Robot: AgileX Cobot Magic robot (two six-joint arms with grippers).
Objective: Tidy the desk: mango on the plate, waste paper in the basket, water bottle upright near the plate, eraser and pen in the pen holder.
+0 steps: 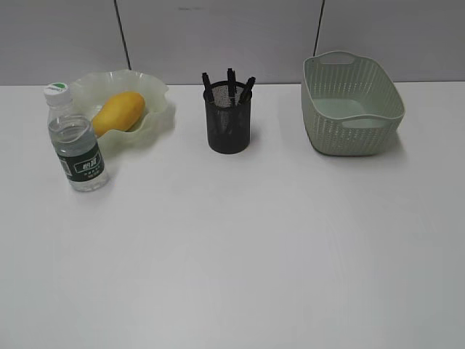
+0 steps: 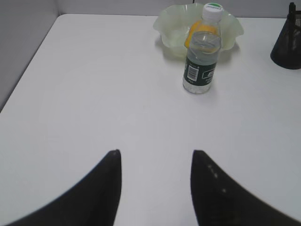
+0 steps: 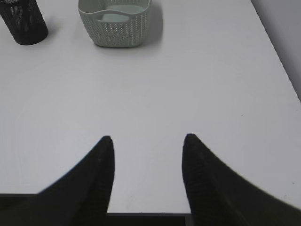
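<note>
White worktop [image 1: 240, 254] lay bare across its near half, and everything sat along the far edge, placed here relative to the pen holder [image 1: 229, 120]. That black mesh cup stood upright in the middle with dark pens [image 1: 231, 86] poking out of its top; whether an eraser lay inside could not be told. To its left, the wavy-rimmed plate [image 1: 156, 98] held the mango [image 1: 118, 112], which rested on its side within the dish. Nearer the camera and further left of the pen holder stood the water bottle [image 1: 75, 138], upright, cap on, just beside the plate. To the pen holder's right sat the basket [image 1: 352, 104]; no waste paper could be made out inside it from these angles.

Judging by this layout, the tidying looked all but finished. The bottle, partly filled, seemed light but top-heavy and smooth, so a hold around the labelled middle would suit it best. The mango looked firm, rounded and slippery, better taken across its narrow width.

The left hand [image 2: 156, 162] hung over bare worktop well short of the bottle, jaws parted and empty. The right hand [image 3: 146, 147] hovered near the worktop's front edge, well apart from the basket, jaws likewise spread with nothing between them.
</note>
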